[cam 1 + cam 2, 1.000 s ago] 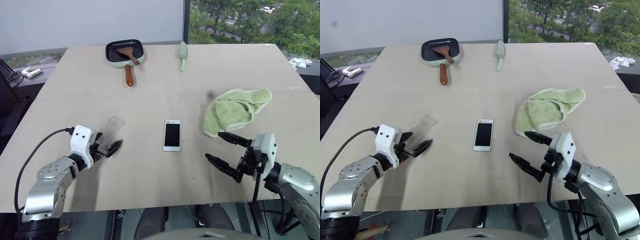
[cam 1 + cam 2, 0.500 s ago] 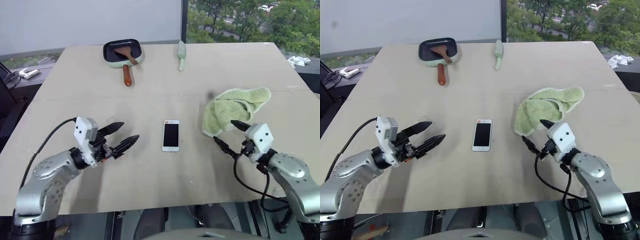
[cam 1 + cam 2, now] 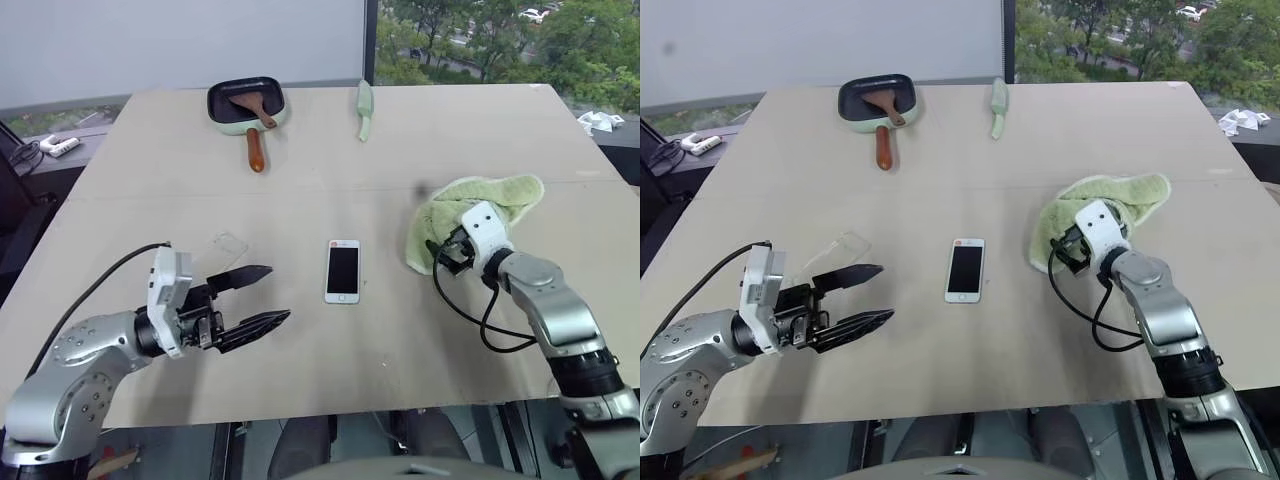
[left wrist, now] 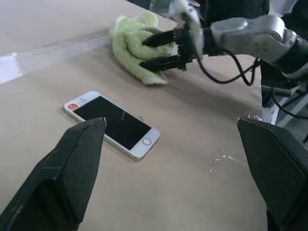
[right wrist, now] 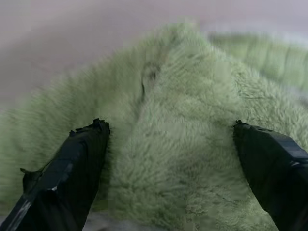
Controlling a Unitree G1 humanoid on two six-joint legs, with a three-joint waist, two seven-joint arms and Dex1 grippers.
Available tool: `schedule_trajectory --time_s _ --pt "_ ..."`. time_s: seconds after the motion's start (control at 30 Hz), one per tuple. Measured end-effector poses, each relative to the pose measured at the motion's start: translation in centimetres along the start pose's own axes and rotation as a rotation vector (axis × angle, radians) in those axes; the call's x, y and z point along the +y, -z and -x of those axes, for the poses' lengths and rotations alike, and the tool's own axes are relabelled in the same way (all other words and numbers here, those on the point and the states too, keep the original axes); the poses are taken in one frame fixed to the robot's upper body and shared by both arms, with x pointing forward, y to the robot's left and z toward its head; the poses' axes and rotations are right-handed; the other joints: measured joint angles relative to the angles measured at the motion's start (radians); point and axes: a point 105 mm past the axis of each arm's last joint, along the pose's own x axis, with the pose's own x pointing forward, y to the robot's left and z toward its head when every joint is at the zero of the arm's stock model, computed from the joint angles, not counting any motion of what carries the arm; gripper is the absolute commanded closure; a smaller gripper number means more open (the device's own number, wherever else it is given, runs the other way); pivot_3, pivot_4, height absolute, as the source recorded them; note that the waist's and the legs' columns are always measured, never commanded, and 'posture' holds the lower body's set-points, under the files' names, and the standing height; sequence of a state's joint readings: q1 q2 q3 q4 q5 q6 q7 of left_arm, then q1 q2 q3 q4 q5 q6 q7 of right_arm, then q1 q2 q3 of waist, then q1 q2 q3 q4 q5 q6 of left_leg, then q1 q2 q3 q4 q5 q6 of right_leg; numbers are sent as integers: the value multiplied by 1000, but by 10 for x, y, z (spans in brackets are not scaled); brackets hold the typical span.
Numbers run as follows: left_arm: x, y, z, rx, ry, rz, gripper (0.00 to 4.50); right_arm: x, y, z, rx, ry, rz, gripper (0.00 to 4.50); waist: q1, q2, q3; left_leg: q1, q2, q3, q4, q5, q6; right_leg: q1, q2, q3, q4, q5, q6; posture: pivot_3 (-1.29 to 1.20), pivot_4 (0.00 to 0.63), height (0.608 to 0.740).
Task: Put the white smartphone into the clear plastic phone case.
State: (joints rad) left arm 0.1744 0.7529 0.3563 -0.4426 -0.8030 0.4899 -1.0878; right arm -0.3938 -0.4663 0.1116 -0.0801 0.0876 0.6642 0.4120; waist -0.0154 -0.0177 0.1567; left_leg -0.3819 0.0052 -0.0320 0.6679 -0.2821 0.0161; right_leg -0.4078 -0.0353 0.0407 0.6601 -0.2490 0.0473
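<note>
The white smartphone [image 3: 342,270] lies flat, screen up, in the middle of the table, and also shows in the left wrist view [image 4: 113,124]. The clear plastic phone case [image 3: 228,243] lies on the table to its left. My left gripper [image 3: 278,293] is open and empty; it hovers in front of the case and points toward the phone. My right gripper [image 3: 440,255] is open, with its fingers [image 5: 77,159] spread over the near left edge of a green towel [image 3: 478,218]. Nothing is held.
At the far side of the table are a dark square pan [image 3: 247,103] holding a wooden spatula and a pale green utensil [image 3: 366,108]. A white power strip [image 3: 58,146] lies off the table's left edge.
My left gripper swung right, away from the case and toward the phone. My right gripper moved forward from the table's near edge to the towel. Both stayed open.
</note>
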Motion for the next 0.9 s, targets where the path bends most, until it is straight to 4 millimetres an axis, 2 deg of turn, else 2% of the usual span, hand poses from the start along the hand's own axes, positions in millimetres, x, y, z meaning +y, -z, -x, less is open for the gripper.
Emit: schedule_trajectory --time_s 0.2,0.3,0.33,0.47,0.63,0.67,0.77,0.87,0.9 --pt "0 0 1 1 -11 -26 0 -10 3 -7 44 29 -3 2703 3 -1 0 1 -1 0 2 0 0 2 0 0 0 -1 -1 0 150 740" --pt "0 -1 0 -15 -21 -40 0 -32 2 -14 48 116 63 4120 3 -1 0 2 -1 0 2 0 0 3 -1 1 0 -1 -2 0 150 740" --pt "0 -1 1 -16 -25 -41 0 -39 3 -14 55 141 80 4385 4 -1 0 1 -2 0 2 0 0 2 -1 0 0 -1 -2 0 150 740" --pt "1 -2 0 -19 -32 -60 0 -74 1 -21 58 244 141 4385 -3 1 1 -1 -2 2 1 0 0 0 -1 2 0 0 0 0 150 740" --pt "3 -9 -6 -37 -22 -105 0 -123 -26 -29 12 377 180 4385 -17 2 3 -2 -1 2 0 0 0 -3 0 2 0 1 0 0 150 740" --pt "4 -14 -9 -46 -15 -128 0 -141 -32 -28 18 433 164 4385 -19 5 7 -3 -1 2 0 0 0 -3 0 2 0 1 0 0 150 740" --pt "7 -19 -19 -52 -13 -177 0 -175 -46 -15 -2 547 89 4385 -20 6 8 -4 -2 1 -1 0 0 -4 0 1 -1 1 0 0 150 740" --pt "16 -26 -28 -38 -41 -252 0 -184 -53 -10 -42 576 51 4385 -25 5 8 -5 -1 1 -3 0 0 -4 0 1 -2 1 0 0 150 740" --pt "20 -29 -30 -37 -57 -272 0 -184 -53 -10 -40 576 62 4073 -27 6 8 -5 -1 2 -3 0 0 -5 0 2 -2 1 0 0 150 740"
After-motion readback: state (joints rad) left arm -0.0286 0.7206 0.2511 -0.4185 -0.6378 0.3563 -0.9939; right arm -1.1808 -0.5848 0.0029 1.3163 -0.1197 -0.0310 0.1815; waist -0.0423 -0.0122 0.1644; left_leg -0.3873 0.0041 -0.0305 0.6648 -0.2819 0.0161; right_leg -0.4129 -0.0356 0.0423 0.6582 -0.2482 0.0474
